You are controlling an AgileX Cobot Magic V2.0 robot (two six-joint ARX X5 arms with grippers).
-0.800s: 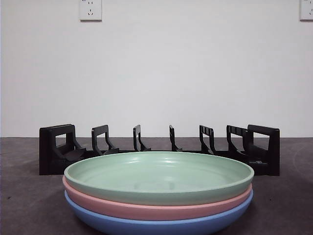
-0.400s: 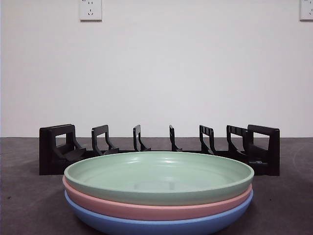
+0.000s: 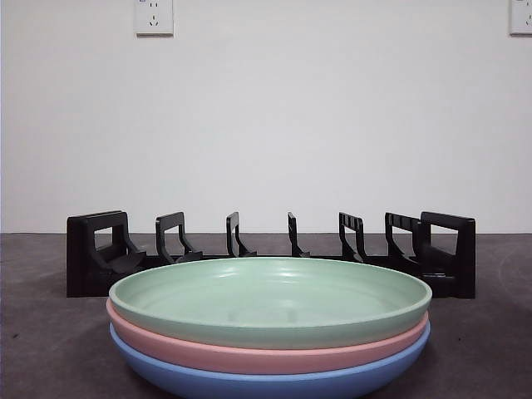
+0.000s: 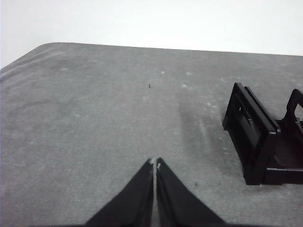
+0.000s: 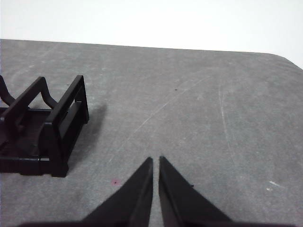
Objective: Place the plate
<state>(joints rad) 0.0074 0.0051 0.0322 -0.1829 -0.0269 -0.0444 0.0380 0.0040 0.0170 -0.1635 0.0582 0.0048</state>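
Left tool (image 4: 155,163), right tool (image 5: 155,160) clenched, empty; green plate (image 3: 270,301) tops stack before rack (image 3: 270,253)

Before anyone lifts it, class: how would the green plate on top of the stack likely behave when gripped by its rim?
The green plate looks rigid, so it probably won't flex. Its glossy rim may slip in a hand. Nested in the pink plate, it should lift free without rolling, though it might drag that one slightly.
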